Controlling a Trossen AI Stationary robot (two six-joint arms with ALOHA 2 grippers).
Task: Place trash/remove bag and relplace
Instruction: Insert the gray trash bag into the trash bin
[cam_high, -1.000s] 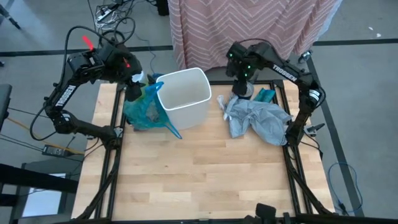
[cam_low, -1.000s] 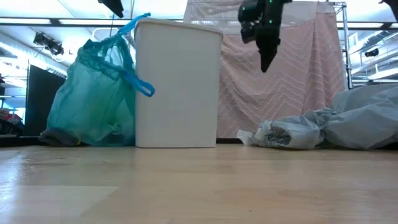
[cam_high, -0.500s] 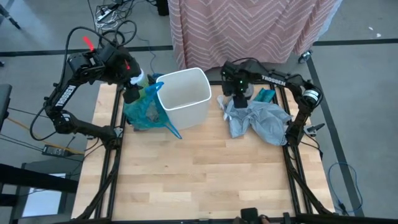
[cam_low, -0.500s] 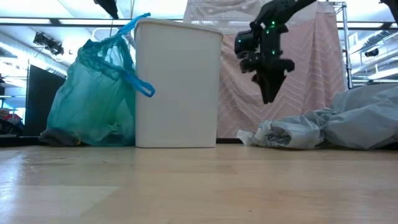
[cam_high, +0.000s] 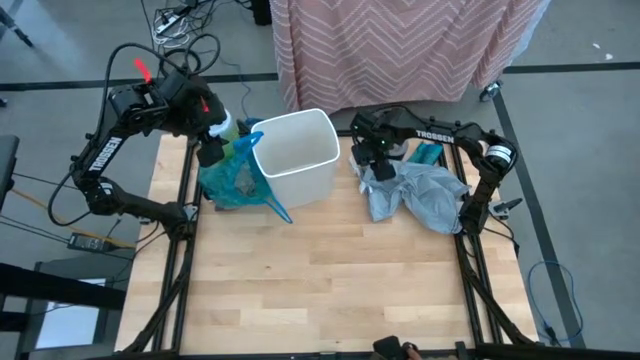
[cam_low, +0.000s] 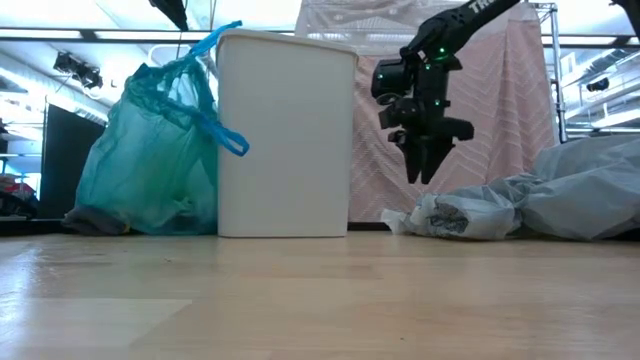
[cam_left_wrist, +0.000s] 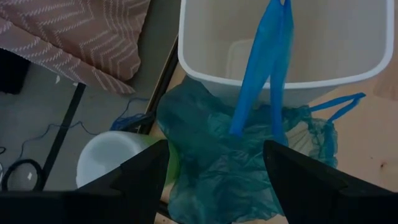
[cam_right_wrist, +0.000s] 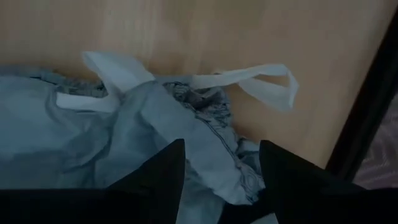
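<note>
At the far left of the worktop (cam_high: 300, 290) we see the left gripper (cam_high: 212, 150) hanging above the teal bag (cam_high: 230, 175), its jaws spread wide and holding nothing; in the left wrist view the bag's blue handles (cam_left_wrist: 264, 68) rise up against the rim of the bin. The bag, full and bunched, sits on the worktop touching the left side of the white bin (cam_high: 296, 155), which stands upright and open-topped with no liner that we can make out. To the right of the bin, the right gripper (cam_high: 372, 160) points down just above the left end of the crumpled grey bag (cam_high: 415, 195), jaws apart and gripping nothing; in the low view it hovers clear of the plastic. A white handle loop (cam_right_wrist: 258, 81) of the grey bag lies flat on the wood. A small teal item (cam_high: 428, 153) lies beyond the grey bag, near the far right edge.
</note>
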